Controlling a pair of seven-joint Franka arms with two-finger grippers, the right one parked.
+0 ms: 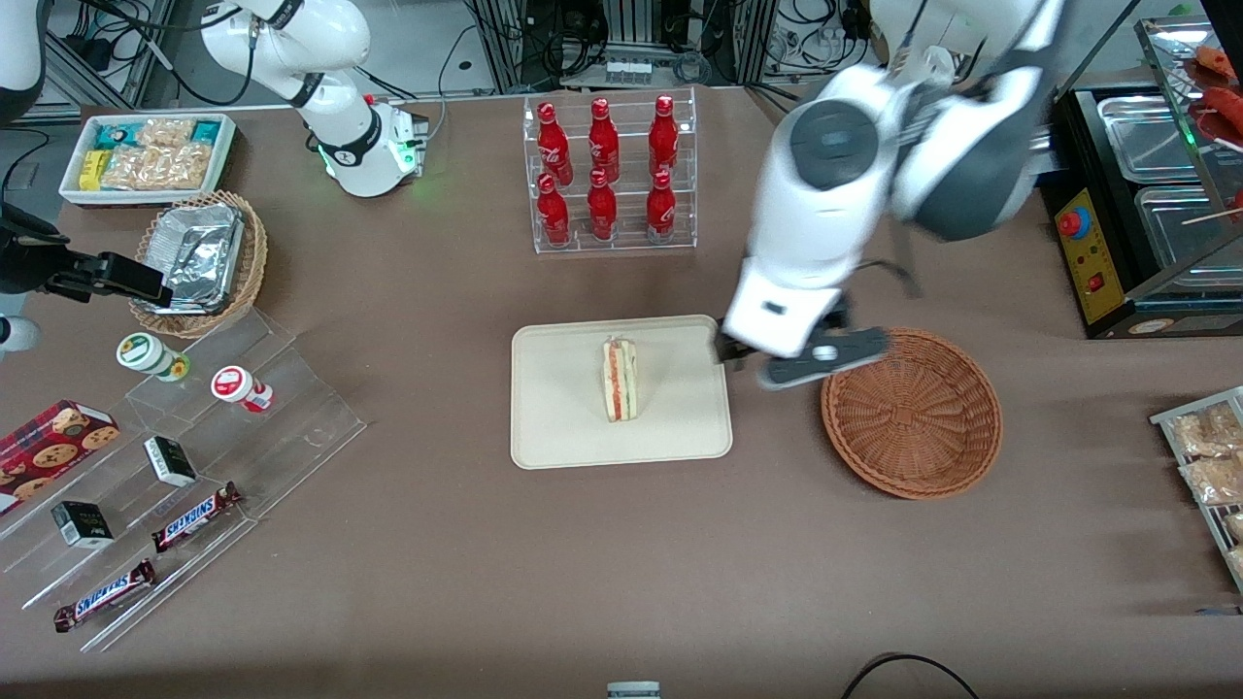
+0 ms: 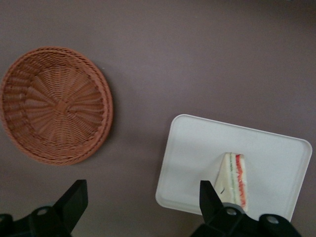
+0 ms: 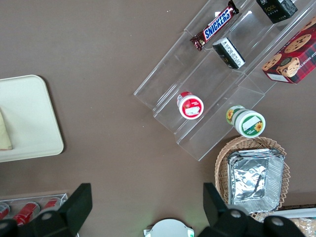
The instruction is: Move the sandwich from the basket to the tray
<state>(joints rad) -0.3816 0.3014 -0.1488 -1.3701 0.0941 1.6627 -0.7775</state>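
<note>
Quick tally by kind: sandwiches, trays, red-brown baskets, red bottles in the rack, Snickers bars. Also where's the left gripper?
sandwich: 1, on the tray
tray: 1
basket: 1, nothing in it
red bottles: 6, in the clear rack
Snickers bars: 2
Total: 11
gripper: open, above the bare table between tray and basket.

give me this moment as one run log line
sandwich: on tray | basket: empty | gripper: open, holding nothing, above the table between tray and basket | step: moving the left arm
</note>
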